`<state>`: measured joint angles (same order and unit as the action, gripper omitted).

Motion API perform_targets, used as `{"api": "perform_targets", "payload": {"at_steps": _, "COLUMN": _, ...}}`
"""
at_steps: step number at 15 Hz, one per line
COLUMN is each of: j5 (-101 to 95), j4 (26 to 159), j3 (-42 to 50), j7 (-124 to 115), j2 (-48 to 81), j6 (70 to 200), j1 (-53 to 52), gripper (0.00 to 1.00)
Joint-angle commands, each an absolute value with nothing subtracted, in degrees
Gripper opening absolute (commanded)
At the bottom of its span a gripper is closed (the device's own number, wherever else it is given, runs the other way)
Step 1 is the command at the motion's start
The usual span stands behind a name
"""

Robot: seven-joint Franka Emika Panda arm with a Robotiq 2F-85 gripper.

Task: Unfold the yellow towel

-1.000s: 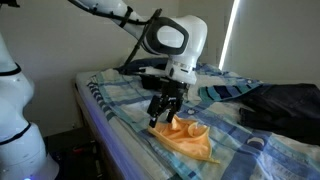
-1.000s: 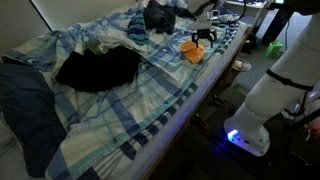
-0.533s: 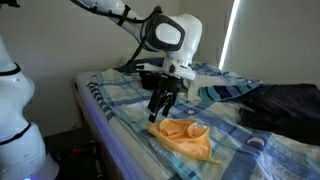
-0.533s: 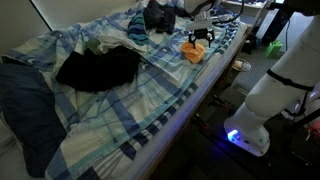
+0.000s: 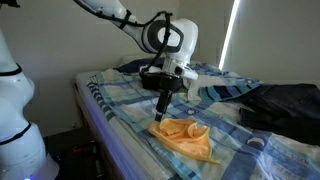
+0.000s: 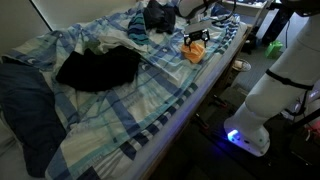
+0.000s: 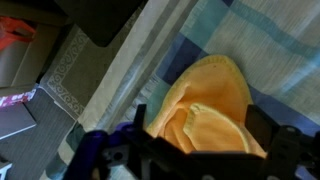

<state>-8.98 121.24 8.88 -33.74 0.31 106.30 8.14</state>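
The yellow towel (image 5: 184, 137) lies as a crumpled, partly folded sheet on the plaid bedsheet near the bed's edge; it also shows as a small orange wad (image 6: 192, 52). My gripper (image 5: 163, 110) hangs open above the towel's far end and holds nothing. In an exterior view the gripper (image 6: 195, 40) stands right over the cloth. In the wrist view the towel (image 7: 208, 95) fills the space below my gripper (image 7: 200, 130), its folded flap lying between the two dark fingers (image 7: 141, 122).
The blue-white plaid bedsheet (image 6: 150, 100) covers the bed. Dark clothing (image 6: 97, 68) lies mid-bed, with another dark pile (image 5: 285, 103) beside the towel. The bed's edge (image 5: 105, 125) drops off close to the towel. A white robot body (image 6: 272, 95) stands alongside.
My gripper has shifted a little sideways and turned at the wrist, staying open. The towel has not moved.
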Motion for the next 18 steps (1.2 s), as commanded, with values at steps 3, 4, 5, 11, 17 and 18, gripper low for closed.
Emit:
{"api": "perform_targets", "payload": {"at_steps": 3, "j5": -9.97, "j4": 117.56, "j3": 8.68, "j7": -22.64, "j2": 5.51, "j6": 109.81, "j1": 7.98, "gripper": 1.0}}
{"api": "perform_targets", "payload": {"at_steps": 4, "j5": -9.81, "j4": 116.95, "j3": 8.71, "j7": -21.24, "j2": 6.33, "j6": 110.14, "j1": 7.94, "gripper": 1.0}}
{"api": "perform_targets", "payload": {"at_steps": 5, "j5": -9.68, "j4": 116.39, "j3": 8.76, "j7": -20.45, "j2": 7.06, "j6": 110.22, "j1": 7.87, "gripper": 0.86}}
{"api": "perform_targets", "payload": {"at_steps": 11, "j5": -9.24, "j4": 115.36, "j3": 8.91, "j7": -19.19, "j2": 8.7, "j6": 110.63, "j1": 7.51, "gripper": 0.36}}
{"api": "perform_targets", "payload": {"at_steps": 17, "j5": -7.54, "j4": 115.86, "j3": 9.2, "j7": -20.05, "j2": 7.71, "j6": 110.74, "j1": 7.86, "gripper": 0.02}}
{"api": "perform_targets", "payload": {"at_steps": 18, "j5": -6.95, "j4": 115.8, "j3": 9.27, "j7": -20.07, "j2": 7.6, "j6": 110.66, "j1": 7.95, "gripper": 0.0}}
